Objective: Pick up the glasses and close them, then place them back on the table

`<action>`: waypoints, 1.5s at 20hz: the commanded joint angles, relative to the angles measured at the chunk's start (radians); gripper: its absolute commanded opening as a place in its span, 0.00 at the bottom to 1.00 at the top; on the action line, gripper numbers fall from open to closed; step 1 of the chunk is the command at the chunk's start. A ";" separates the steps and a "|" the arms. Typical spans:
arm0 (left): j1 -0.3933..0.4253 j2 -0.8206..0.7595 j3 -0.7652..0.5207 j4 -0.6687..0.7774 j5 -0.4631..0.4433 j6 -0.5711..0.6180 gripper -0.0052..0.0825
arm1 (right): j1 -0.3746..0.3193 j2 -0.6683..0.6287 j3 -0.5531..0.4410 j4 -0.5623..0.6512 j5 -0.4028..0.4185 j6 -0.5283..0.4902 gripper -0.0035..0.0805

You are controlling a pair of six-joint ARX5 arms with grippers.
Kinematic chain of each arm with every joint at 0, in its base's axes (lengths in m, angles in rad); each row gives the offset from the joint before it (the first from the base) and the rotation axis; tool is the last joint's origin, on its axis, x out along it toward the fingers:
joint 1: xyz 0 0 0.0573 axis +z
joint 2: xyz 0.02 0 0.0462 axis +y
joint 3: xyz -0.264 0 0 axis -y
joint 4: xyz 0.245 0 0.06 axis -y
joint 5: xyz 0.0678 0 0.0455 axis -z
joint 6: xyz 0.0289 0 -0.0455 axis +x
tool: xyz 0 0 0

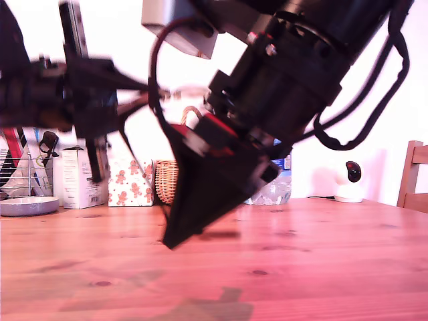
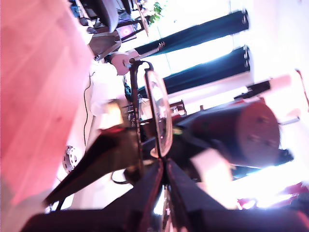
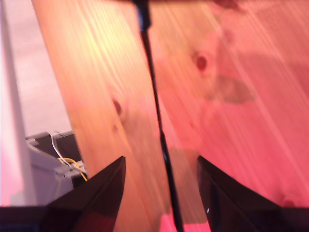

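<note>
Now my first pincer (image 2: 161,166) pinches thin black-framed glasses (image 2: 159,111); second pincer (image 3: 161,186) spread.

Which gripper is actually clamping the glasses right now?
My first gripper: its jaws meet on the glasses at a lens rim. My second gripper stands open around a temple arm.

- A pale wall (image 1: 374,134), brightly lit and washed out, fills the back of the exterior view.
- A wooden chair (image 1: 414,175) shows at the exterior view's right edge.
- Against the wall stand a wicker basket (image 1: 167,179), a gingerbread-print box (image 1: 129,182), a white carton (image 1: 79,177) and a small white camera (image 1: 350,182).
- In the first wrist view, dark curtains (image 2: 203,31) hang against bright windows (image 2: 203,50).
</note>
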 commanded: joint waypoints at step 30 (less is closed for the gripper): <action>-0.003 0.025 0.004 -0.045 0.127 0.016 0.04 | -0.006 -0.003 0.006 -0.051 0.072 -0.151 0.54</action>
